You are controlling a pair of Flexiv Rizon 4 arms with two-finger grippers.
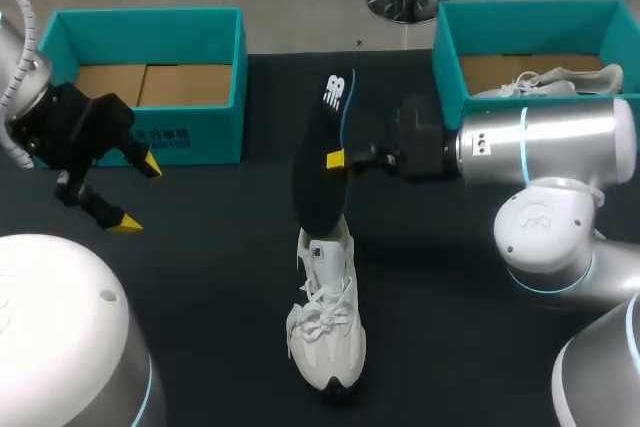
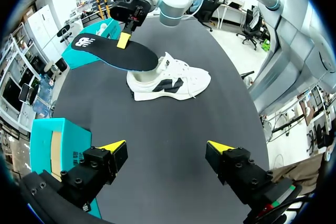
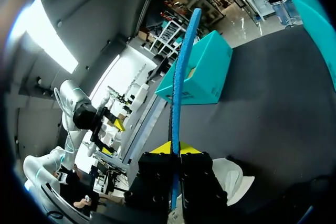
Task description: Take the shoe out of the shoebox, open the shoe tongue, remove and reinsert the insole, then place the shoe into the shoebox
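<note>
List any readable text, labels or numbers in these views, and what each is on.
White logo mark on the insole, at its far end: a symbol, no legible words.
Dark print on the left shoebox front wall: too blurred to read.
Small label on the tongue of the shoe: too small to read.
No numbers or signs.

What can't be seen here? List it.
Head view: the insole covers the opening of the shoe; the front wall of the right box hides part of the second shoe.
Right wrist view: the right claw hides most of the shoe.
Left wrist view: the left claw hides part of the left box.
</note>
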